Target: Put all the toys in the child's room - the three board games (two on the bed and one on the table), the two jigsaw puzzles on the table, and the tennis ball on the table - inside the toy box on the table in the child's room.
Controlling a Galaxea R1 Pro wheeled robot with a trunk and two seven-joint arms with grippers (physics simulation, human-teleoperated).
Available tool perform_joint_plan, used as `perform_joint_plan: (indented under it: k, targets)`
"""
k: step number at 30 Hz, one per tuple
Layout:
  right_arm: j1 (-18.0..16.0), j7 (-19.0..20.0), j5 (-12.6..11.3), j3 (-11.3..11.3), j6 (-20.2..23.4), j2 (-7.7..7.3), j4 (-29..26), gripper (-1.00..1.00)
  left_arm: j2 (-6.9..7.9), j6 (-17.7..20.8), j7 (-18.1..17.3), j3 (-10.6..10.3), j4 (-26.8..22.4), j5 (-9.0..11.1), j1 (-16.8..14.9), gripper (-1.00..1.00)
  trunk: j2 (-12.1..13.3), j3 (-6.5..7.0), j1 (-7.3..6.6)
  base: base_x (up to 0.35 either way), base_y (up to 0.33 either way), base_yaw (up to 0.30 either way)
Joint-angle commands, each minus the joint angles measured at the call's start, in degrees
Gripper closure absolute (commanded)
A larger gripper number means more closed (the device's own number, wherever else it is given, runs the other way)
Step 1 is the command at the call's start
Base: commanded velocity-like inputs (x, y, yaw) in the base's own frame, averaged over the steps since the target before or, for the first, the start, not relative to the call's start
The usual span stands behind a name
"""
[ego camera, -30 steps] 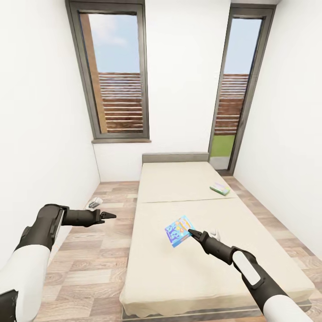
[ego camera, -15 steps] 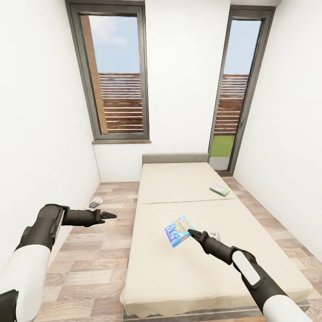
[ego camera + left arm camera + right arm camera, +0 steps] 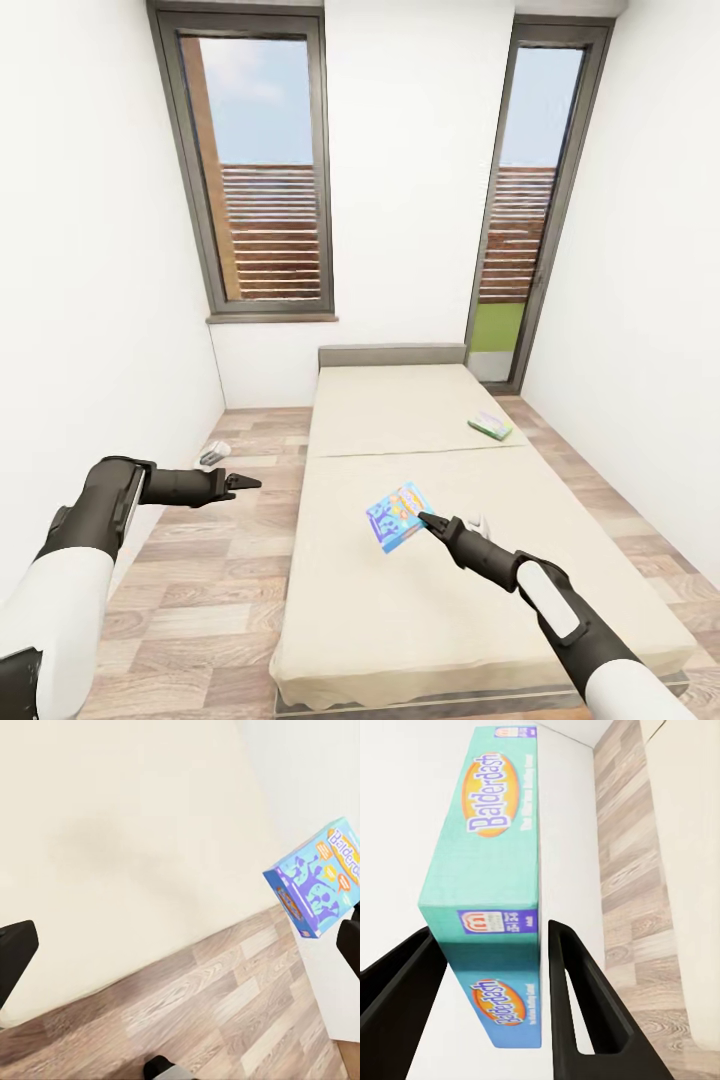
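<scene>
The blue board game (image 3: pixel 399 516) is held up off the bed (image 3: pixel 440 600), tilted, its near corner gripped between the fingers of the right gripper (image 3: pixel 428 520). In the right wrist view the box (image 3: pixel 487 877) sits between the two dark fingers (image 3: pixel 577 997), which press on its narrow edge, so they are clenched on it; its teal side and the word "Balderdash" in an orange oval can be read. From the left wrist view the same box (image 3: pixel 315 881) appears in the air over the edge of the mattress, with a dark fingertip touching its lower corner.

The second board game (image 3: pixel 491 425), pale with green and yellow, lies flat on the far mattress near the bed's right edge, well apart from the held one. The bed has two cream mattresses end to end and a grey headboard (image 3: pixel 392 353) against the far white wall.

The left gripper (image 3: pixel 245 483) hangs over the wood-plank floor (image 3: pixel 210 600) beside the bed, holding nothing; its tips look close together in the head view, but in the left wrist view they stand well apart, so the fingers are released. A small white object (image 3: pixel 211 455) lies on the floor near the left wall. Two tall windows (image 3: pixel 258 160) are set in the far wall.
</scene>
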Motion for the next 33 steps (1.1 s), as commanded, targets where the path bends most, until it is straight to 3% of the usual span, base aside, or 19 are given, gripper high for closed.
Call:
perform_joint_plan:
  k: [1, 33]
  targets:
    - [-0.06, -0.01, -0.33, 0.15, 0.16, -0.03, 0.00, 1.00, -0.04, 0.45, -0.57, 0.19, -0.04, -0.60, -0.06, -1.00, 0.33, 0.08, -0.21, 0.000, 0.000, 0.000]
    - [-0.08, 0.02, -0.33, 0.24, -1.23, -0.50, 0.00, 1.00, -0.06, 0.38, -0.69, 0.14, -0.04, -0.36, -0.08, -1.00, 0.33, -0.05, -0.21, 0.000, 0.000, -0.006]
